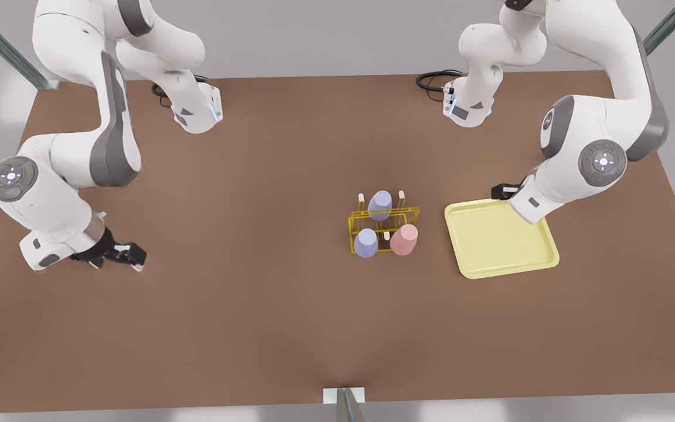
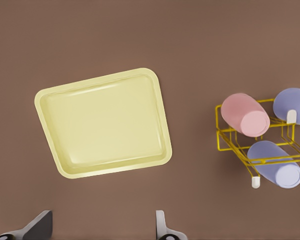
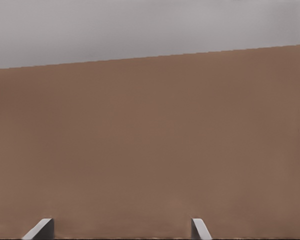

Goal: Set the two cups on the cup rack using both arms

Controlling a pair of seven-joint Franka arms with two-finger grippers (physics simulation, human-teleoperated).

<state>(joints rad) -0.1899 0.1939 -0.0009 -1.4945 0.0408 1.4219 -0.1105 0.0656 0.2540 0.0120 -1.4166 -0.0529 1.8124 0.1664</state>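
Note:
A yellow wire cup rack (image 1: 354,227) (image 2: 225,142) stands mid-table. On it rest a pink cup (image 1: 404,240) (image 2: 245,115) and two lavender cups (image 1: 379,205) (image 1: 366,242) (image 2: 292,106) (image 2: 276,164), all tipped on the pegs. My left gripper (image 1: 504,191) (image 2: 102,215) hovers over the far corner of the yellow tray at the front view's right, open and empty. My right gripper (image 1: 129,257) (image 3: 121,221) sits low over bare table at the front view's left, open and empty, far from the rack.
An empty yellow tray (image 1: 498,237) (image 2: 105,125) lies just to the front view's right of the rack. Both arm bases (image 1: 197,111) (image 1: 467,105) stand at the far edge with cables. Brown tabletop stretches wide in front and to the left.

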